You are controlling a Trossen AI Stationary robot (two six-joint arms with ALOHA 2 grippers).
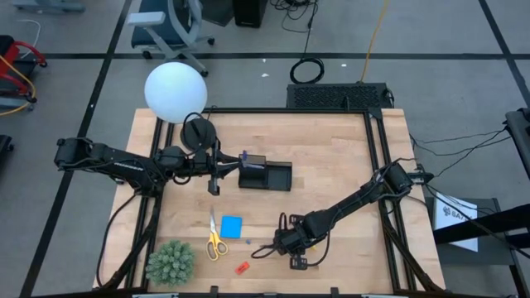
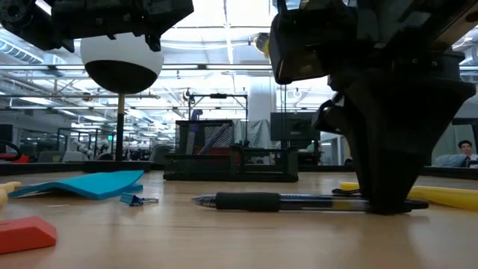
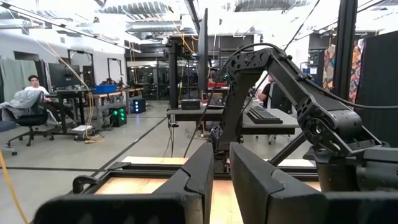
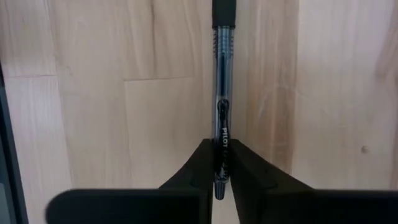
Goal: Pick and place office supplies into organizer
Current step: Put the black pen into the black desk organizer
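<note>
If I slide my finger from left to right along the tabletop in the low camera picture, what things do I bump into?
Red piece → blue note pad → small blue binder clip → black pen → right gripper, its fingers closed on the pen's end → yellow pen.

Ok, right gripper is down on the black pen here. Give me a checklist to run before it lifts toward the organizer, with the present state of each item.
1. Right gripper fingers on both sides of the black pen: ok, they pinch its clear barrel.
2. Grip point centred on the pen: not ok, it sits near one end, so the pen may tilt when lifted.
3. Pen flat on the table: ok in the low view.
4. Organizer upright and reachable: ok.
5. Left gripper out of the route: not ok, it hangs just beside the organizer.
6. Free room in the organizer's taller section: cannot tell.
</note>
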